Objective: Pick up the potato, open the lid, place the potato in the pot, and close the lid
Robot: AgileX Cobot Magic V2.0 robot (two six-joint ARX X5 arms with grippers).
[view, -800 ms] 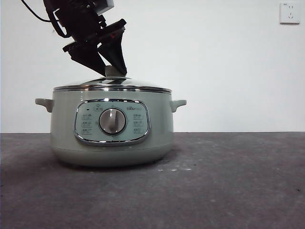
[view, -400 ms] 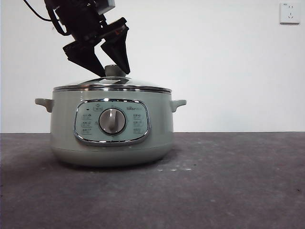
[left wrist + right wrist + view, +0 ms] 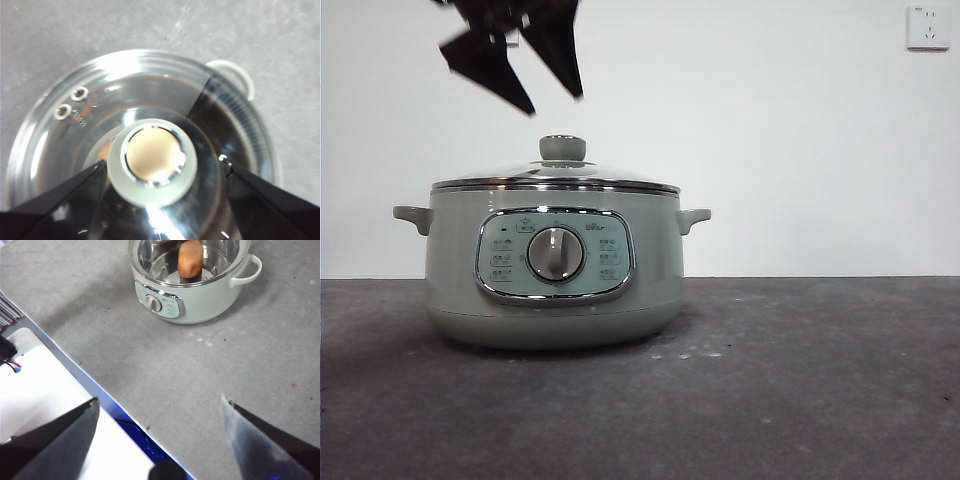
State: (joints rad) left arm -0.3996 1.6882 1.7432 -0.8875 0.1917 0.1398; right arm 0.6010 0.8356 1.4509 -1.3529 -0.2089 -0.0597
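The sage-green pot stands on the dark table with the glass lid resting on it, its green knob free. My left gripper hangs open a little above the knob, touching nothing. In the left wrist view its jaws stand apart on either side of the knob, over the lid. The right wrist view shows the pot from afar with the orange-brown potato inside it. My right gripper is open and empty, far from the pot near the table's edge.
A pot handle sticks out beside the lid. A white wall socket sits high at the back right. In the right wrist view a white surface lies beyond the table's edge.
My left gripper has opened off the lid's knob and risen straight up. The lid stays on the pot.
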